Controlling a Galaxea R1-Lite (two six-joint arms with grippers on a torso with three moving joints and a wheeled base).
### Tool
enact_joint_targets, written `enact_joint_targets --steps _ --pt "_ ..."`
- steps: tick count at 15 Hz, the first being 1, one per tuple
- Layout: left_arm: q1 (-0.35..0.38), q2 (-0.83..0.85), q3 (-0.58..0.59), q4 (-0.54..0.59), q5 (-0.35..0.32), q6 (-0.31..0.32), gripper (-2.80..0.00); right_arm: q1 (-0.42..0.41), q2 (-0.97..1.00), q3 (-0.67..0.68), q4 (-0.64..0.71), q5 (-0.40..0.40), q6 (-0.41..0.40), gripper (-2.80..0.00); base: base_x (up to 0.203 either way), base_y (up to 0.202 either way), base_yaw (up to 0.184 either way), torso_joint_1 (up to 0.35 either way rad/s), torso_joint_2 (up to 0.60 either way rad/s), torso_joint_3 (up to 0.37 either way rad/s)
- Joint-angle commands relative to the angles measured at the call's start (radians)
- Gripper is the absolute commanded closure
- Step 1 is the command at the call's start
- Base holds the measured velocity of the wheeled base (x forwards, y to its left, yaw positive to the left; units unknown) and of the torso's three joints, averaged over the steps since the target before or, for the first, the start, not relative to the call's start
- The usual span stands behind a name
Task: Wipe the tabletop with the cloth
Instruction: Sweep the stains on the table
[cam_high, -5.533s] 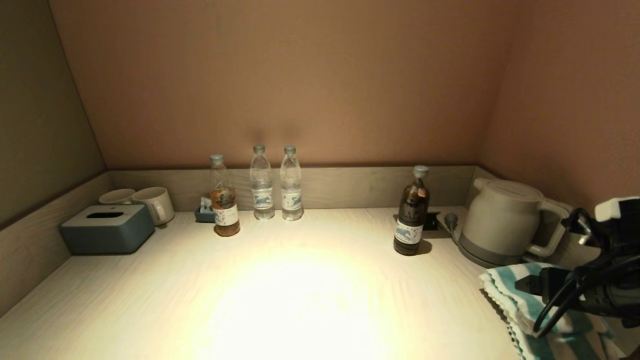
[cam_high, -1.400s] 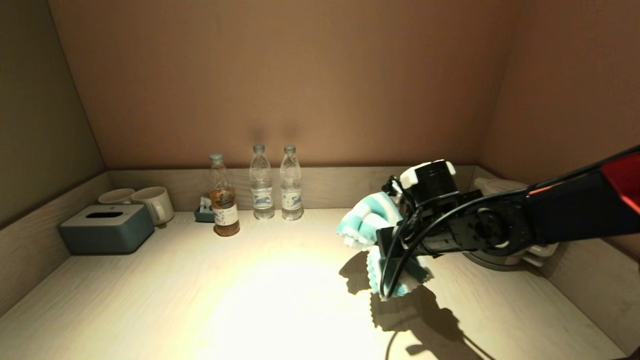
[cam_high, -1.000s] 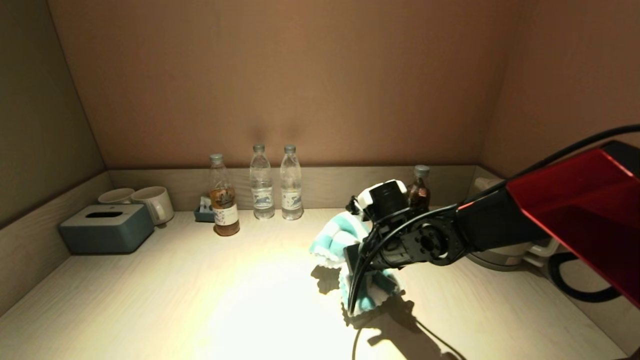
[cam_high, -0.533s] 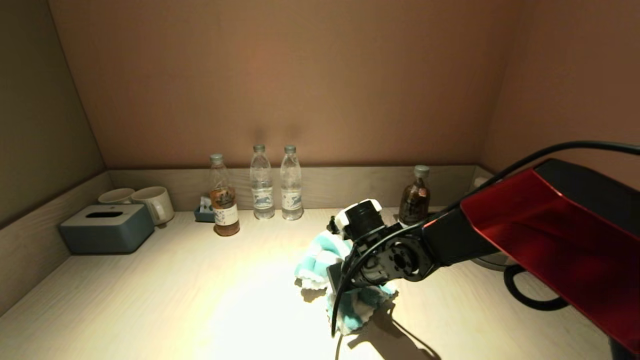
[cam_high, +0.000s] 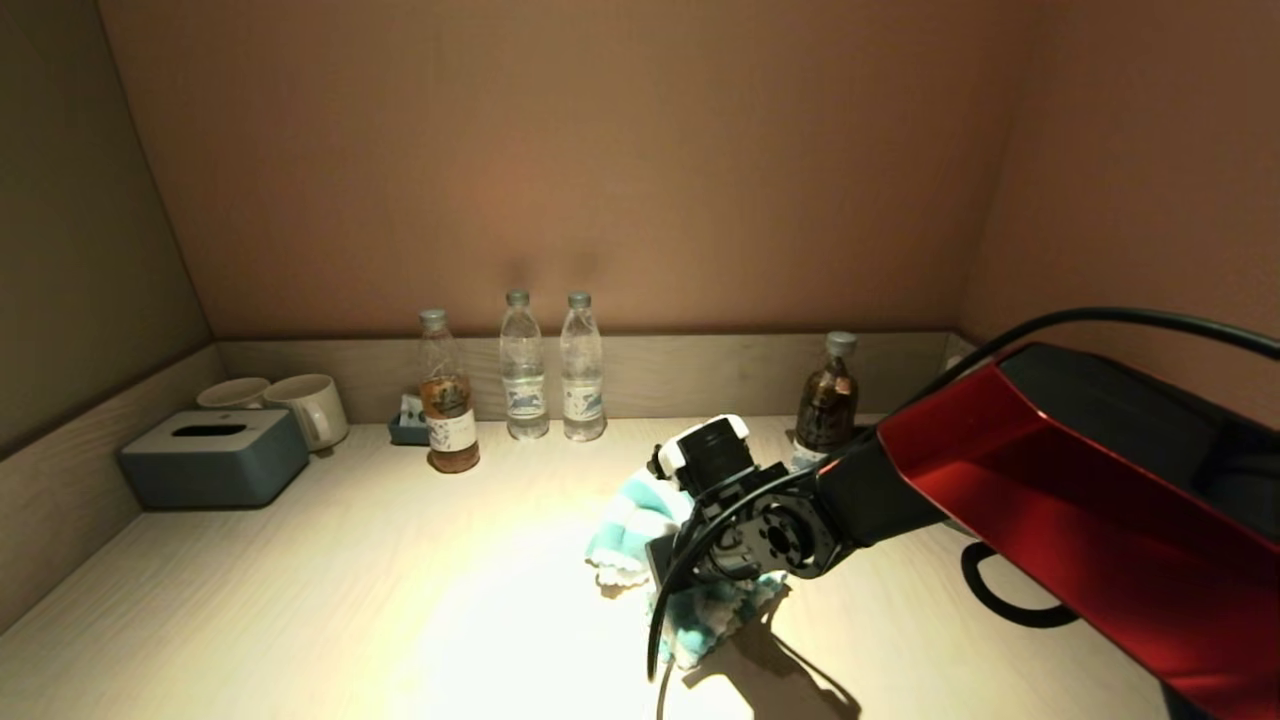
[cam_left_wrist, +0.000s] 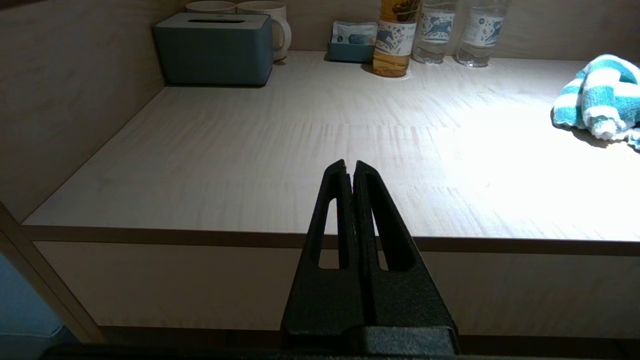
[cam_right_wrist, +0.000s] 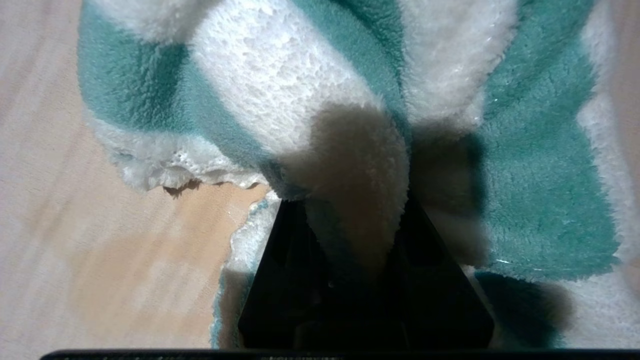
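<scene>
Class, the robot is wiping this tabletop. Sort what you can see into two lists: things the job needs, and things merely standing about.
Needed for the job:
cloth
tabletop
right gripper, shut on the cloth

Standing about:
tissue box
two mugs
two water bottles
amber bottle
dark bottle
left gripper, shut, off the table's front edge

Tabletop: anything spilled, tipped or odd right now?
Nothing stands out. The bottles stand upright along the back rim, and the tabletop shows no spill. The cloth is bunched only because the right gripper pinches it. The left gripper is parked at the front edge.
</scene>
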Motion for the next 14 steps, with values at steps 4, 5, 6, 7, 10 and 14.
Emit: enact_joint_targets --steps 4,5,6,7,10,14 --pt "0.001 0.002 0.000 0.000 0.000 -0.001 0.00 0.101 0.034 -0.021 -0.017 0.001 0.002 0.00 0.000 0.000 0.000 0.000 0.00 0.000" --pt "0.001 0.002 0.000 0.000 0.000 -0.001 0.00 0.131 0.038 -0.036 -0.018 0.001 0.002 0.00 0.000 0.000 0.000 0.000 0.00 0.000" --pt "0.001 0.002 0.000 0.000 0.000 -0.001 0.00 0.154 0.038 -0.044 -0.018 0.000 0.001 0.00 0.000 0.000 0.000 0.000 0.00 0.000" --pt "0.001 0.002 0.000 0.000 0.000 -0.001 0.00 0.198 0.037 -0.053 -0.016 -0.001 0.001 0.00 0.000 0.000 0.000 0.000 0.00 0.000" --pt "0.001 0.002 0.000 0.000 0.000 -0.001 0.00 0.289 0.025 -0.064 -0.014 -0.007 0.001 0.00 0.000 0.000 0.000 0.000 0.00 0.000" --pt "0.001 0.002 0.000 0.000 0.000 -0.001 0.00 0.359 -0.010 -0.037 -0.011 -0.012 0.001 0.00 0.000 0.000 0.000 0.000 0.00 0.000"
